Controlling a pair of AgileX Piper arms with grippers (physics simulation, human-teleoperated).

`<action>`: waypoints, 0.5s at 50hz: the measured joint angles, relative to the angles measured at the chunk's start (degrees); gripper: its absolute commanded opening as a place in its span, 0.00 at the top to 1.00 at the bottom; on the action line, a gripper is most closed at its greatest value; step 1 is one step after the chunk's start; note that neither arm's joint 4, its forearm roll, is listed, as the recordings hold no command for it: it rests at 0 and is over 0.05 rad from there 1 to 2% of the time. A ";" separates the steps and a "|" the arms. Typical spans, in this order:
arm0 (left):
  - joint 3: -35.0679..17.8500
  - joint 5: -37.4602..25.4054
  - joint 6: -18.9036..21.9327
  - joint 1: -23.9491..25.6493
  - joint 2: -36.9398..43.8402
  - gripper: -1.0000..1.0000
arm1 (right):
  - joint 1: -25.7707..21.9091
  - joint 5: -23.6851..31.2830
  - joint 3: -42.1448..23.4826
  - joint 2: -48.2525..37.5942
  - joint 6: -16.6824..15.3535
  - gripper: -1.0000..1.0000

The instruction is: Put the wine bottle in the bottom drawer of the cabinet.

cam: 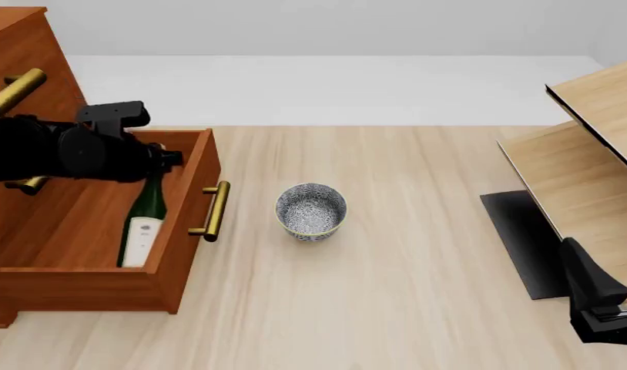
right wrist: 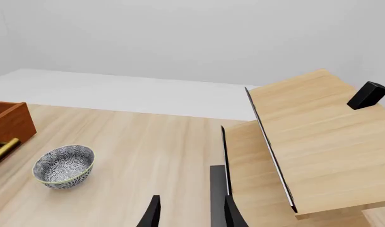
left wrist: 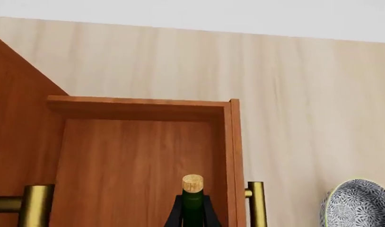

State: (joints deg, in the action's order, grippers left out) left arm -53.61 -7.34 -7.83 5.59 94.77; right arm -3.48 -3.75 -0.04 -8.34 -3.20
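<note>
Holding the wine bottle (cam: 143, 218) by its neck, our left end effector (cam: 154, 163) is hanging over the open bottom drawer (cam: 180, 223) of the cabinet (cam: 15, 69), and in the left wrist view its two dark fingers (left wrist: 175, 213) are pinching the glass just under the tan cork. The bottle is lying slanted inside the drawer, its white label end low and near the drawer's front wall, its neck raised toward the end effector; we cannot tell whether the base is already resting on the drawer floor. That is the first risk we are weighing: if the base is not down and we let go, the bottle is likely to drop and roll or knock the drawer walls. The neck grip is also narrow, so the heavy body may be swinging or slipping as we lower it. We are also watching the upper brass handle (cam: 14, 91), which is sitting close to the left arm and could catch it on the way out. The bowl (cam: 311, 210) is standing on the worktop (cam: 417, 270), apart from the drawer's handle (cam: 212, 211), so it is no threat. Our right end effector (right wrist: 189, 213) is waiting with its jaws parted and holding nothing beside the pale shelf unit (cam: 591, 154).
</note>
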 measured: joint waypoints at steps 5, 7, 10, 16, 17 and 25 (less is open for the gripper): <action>0.28 -0.24 0.29 -0.09 0.98 1.00 | 0.03 -0.04 0.00 -0.06 0.07 0.00; 0.24 -0.25 0.40 -0.12 1.22 1.00 | 0.05 -0.10 0.00 -0.12 0.10 0.00; 0.21 -0.21 0.53 -0.17 1.58 1.00 | 0.07 -0.16 0.00 -0.19 0.14 0.00; 0.16 -0.19 0.85 -0.27 2.13 1.00 | 0.09 -0.27 0.00 -0.30 0.22 0.00; 0.14 -0.22 0.91 -0.31 2.21 1.00 | 0.09 -0.28 0.00 -0.32 0.23 0.00; 0.00 -0.45 1.38 -0.61 2.78 1.00 | 0.12 -0.28 0.00 -0.32 0.32 0.00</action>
State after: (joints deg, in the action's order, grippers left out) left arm -53.61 -7.80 -6.45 4.98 97.55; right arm -3.35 -4.02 -0.04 -8.66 -2.87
